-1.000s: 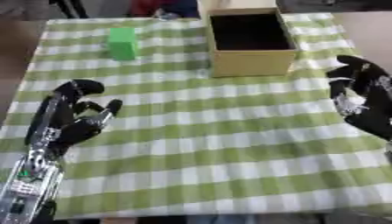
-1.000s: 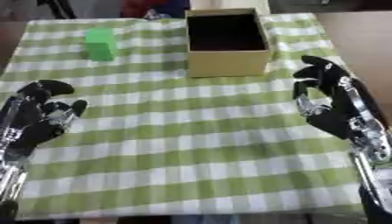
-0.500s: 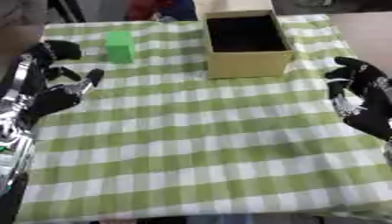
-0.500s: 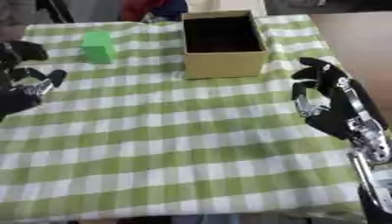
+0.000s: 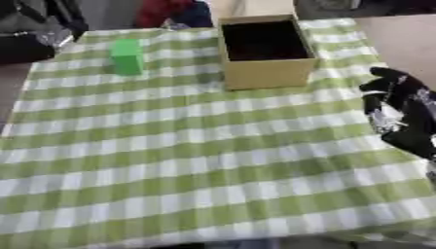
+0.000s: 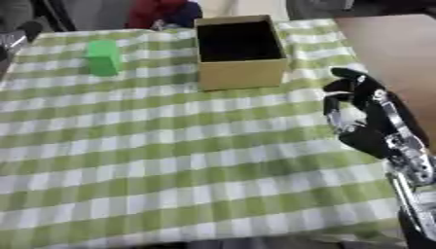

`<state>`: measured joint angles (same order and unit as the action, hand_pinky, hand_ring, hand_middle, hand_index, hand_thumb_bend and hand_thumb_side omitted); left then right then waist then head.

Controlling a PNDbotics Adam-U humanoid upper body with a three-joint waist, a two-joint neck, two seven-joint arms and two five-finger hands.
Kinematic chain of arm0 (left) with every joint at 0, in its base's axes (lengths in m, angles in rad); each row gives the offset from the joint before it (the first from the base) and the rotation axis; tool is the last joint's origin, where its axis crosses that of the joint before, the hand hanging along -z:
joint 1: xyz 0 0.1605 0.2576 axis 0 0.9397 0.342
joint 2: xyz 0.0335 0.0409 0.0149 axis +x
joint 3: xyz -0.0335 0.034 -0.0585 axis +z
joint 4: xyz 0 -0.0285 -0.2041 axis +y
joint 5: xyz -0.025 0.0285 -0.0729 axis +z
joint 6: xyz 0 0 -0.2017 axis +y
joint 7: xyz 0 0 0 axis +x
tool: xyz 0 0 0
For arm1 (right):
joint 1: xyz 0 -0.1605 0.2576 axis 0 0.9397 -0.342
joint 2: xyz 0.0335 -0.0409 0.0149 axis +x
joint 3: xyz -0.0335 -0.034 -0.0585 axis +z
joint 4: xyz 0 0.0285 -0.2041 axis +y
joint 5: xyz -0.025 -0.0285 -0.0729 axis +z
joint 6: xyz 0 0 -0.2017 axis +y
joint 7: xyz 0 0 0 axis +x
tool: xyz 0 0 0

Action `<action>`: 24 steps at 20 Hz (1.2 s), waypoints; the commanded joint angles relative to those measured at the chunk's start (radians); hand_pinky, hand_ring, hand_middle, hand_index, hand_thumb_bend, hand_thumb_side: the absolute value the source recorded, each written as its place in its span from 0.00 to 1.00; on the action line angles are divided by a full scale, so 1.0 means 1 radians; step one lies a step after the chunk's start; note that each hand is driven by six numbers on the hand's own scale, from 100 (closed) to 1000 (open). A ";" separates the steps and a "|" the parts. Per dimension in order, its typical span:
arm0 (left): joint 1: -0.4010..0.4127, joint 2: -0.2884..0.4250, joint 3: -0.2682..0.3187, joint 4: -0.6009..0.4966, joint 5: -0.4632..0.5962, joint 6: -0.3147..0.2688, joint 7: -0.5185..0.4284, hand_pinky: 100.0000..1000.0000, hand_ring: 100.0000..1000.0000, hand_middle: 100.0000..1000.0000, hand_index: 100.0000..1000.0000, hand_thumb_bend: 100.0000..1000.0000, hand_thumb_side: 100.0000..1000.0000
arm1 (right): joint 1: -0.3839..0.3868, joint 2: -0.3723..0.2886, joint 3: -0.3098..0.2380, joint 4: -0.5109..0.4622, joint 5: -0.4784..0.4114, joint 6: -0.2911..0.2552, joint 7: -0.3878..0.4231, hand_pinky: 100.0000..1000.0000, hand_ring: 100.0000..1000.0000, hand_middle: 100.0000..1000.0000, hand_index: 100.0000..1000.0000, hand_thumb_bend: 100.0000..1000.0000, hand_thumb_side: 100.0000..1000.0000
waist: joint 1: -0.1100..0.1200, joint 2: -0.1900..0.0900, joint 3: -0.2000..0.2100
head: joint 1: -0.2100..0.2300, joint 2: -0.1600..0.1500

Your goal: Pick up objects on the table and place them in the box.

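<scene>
- The green block [image 5: 127, 56] is seen standing upright on the checked cloth of the counter [image 5: 196, 160], its long axis vertical, toward the far left of the scene.
- The box [image 5: 265, 53] is found open-topped and empty-looking, set beside the block on its right — the two are apart, with a strip of cloth between them.
- The right hand [image 6: 362, 119] is held at the right edge, fingers loosely curled and grasping nothing; from it the block lies far off to the left and beyond, past the box.
- The left hand [image 5: 34, 34] is only partly shown at the upper left corner, close beside the block; whether its fingers are spread or closed cannot be told.
- The left hand is judged the nearer — the block lies just to its right, so a short reach is called for, then a carry rightward to the box.
</scene>
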<state>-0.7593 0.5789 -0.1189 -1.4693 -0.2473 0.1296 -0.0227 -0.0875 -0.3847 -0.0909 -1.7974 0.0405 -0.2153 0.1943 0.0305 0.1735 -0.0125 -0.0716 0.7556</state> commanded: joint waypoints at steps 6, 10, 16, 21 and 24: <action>-0.153 0.023 0.030 0.315 -0.189 -0.022 -0.020 0.56 0.76 0.66 0.76 0.61 0.04 | -0.012 -0.041 0.009 -0.014 -0.008 -0.007 0.014 0.73 0.77 0.61 0.87 0.00 0.21 | 0.008 -0.011 -0.051 | 0.024 -0.033; -0.215 0.009 0.043 0.447 -0.280 -0.046 -0.029 0.60 0.78 0.68 0.77 0.68 0.05 | -0.015 -0.047 0.014 -0.018 -0.007 -0.011 0.017 0.73 0.77 0.61 0.87 0.00 0.21 | 0.016 -0.007 -0.090 | 0.035 -0.044; -0.285 -0.027 0.068 0.613 -0.414 -0.084 -0.059 0.71 0.82 0.72 0.78 0.80 0.01 | -0.024 -0.055 0.021 -0.025 -0.005 -0.017 0.023 0.73 0.77 0.61 0.87 0.00 0.21 | 0.025 0.003 -0.145 | 0.056 -0.062; -0.315 -0.043 0.094 0.695 -0.531 -0.099 -0.107 0.76 0.83 0.74 0.78 0.83 0.02 | -0.027 -0.056 0.025 -0.028 0.000 -0.020 0.031 0.73 0.77 0.61 0.88 0.00 0.22 | 0.040 0.015 -0.184 | 0.064 -0.077; -0.326 -0.040 0.111 0.726 -0.584 -0.093 -0.134 0.77 0.82 0.73 0.79 0.84 0.02 | -0.031 -0.056 0.028 -0.028 0.004 -0.021 0.038 0.73 0.77 0.61 0.88 0.00 0.23 | 0.053 0.026 -0.204 | 0.068 -0.086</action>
<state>-1.0584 0.5177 -0.0228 -0.7457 -0.8063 0.0362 -0.1446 -0.1071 -0.4119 -0.0604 -1.8045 0.0416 -0.2336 0.2271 0.0897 0.2150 -0.2191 -0.0079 0.6830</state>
